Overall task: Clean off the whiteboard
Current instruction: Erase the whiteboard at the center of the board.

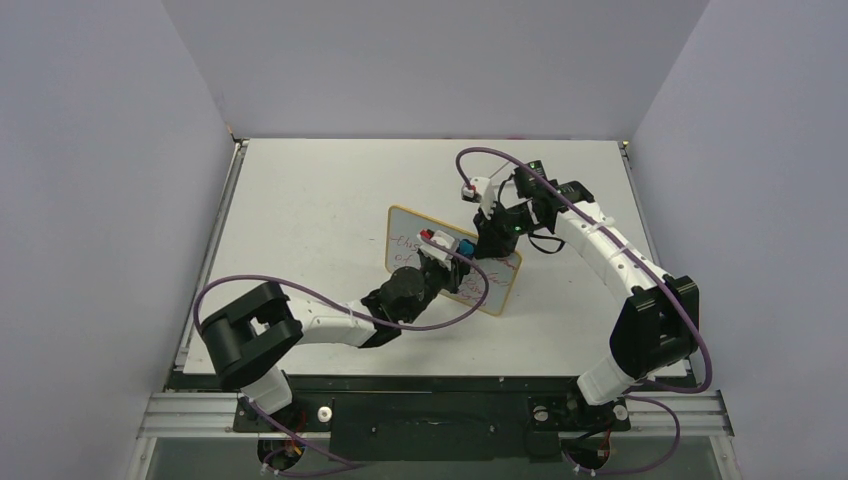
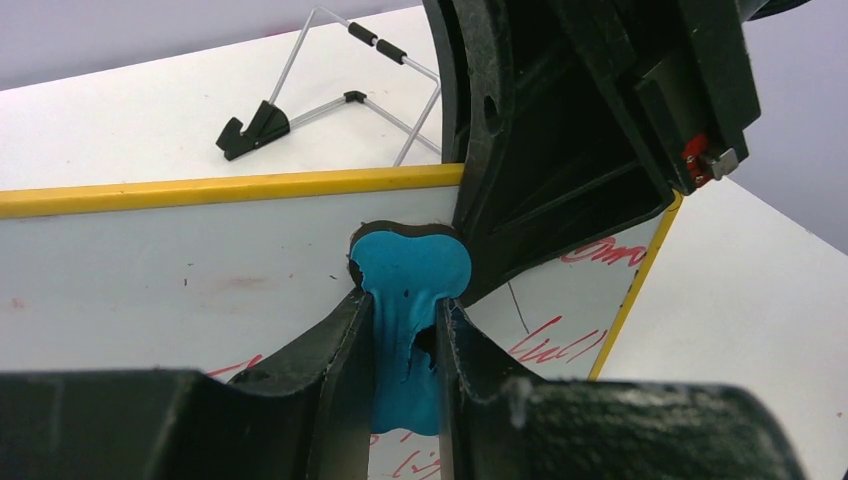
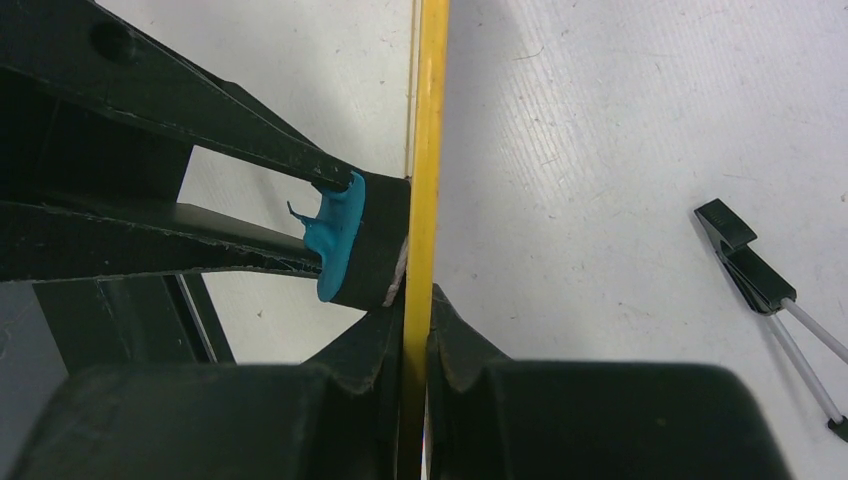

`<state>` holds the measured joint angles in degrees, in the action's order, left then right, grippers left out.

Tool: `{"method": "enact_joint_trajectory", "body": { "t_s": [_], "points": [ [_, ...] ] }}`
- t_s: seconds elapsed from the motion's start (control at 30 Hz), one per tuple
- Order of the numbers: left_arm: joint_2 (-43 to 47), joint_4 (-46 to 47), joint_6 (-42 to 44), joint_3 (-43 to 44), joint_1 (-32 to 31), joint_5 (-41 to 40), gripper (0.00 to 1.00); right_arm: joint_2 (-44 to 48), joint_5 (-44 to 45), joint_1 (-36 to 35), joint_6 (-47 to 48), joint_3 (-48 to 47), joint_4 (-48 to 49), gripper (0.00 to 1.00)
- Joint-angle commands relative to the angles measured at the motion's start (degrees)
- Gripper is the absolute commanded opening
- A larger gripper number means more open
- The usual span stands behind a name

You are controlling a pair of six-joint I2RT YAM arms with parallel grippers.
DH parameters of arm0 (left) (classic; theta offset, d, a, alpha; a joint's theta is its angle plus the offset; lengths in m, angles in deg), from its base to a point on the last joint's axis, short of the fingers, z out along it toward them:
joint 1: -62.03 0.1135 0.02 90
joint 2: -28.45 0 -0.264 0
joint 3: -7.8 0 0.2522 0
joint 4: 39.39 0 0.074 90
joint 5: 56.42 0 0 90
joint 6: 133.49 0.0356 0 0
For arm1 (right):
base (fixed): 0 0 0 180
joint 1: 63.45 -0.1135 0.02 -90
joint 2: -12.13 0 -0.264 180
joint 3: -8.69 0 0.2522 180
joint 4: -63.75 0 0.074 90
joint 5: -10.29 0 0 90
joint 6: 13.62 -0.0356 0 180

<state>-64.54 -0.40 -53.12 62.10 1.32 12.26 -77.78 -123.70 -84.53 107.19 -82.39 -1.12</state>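
Whiteboard (image 1: 405, 240) pinched by right hand (image 3: 418, 305), left hand (image 2: 405, 335) clamping eraser (image 2: 410, 265), seemingly loose stand (image 2: 255, 127) behind

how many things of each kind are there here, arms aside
whiteboard: 1
eraser: 1
stand: 1
total: 3
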Motion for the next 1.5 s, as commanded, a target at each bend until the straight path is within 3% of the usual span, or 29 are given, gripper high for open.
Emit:
{"method": "enact_joint_trajectory", "body": {
  "t_s": [0.0,0.43,0.97,1.2,1.47],
  "points": [
    [-2.2,0.7,-1.2,1.1,-0.4,-0.8,0.00,-1.9,1.8,-1.4,4.1,0.9,-3.5,0.00],
    [1.6,0.4,-2.8,-7.4,10.0,-4.5,0.00,-1.9,1.7,-1.5,4.1,0.8,-3.6,0.00],
    [9.7,-2.1,-4.5,-9.5,21.6,1.9,0.00,-2.3,1.7,-1.5,4.1,0.7,-3.6,0.00],
    [9.7,-0.8,-6.4,-8.7,21.2,8.9,0.00,-2.4,1.8,-1.6,4.1,0.7,-3.6,0.00],
    [7.6,0.5,-5.7,-5.5,13.1,11.8,0.00,-2.6,1.8,-1.6,4.1,0.8,-3.6,0.00]
  ]
}}
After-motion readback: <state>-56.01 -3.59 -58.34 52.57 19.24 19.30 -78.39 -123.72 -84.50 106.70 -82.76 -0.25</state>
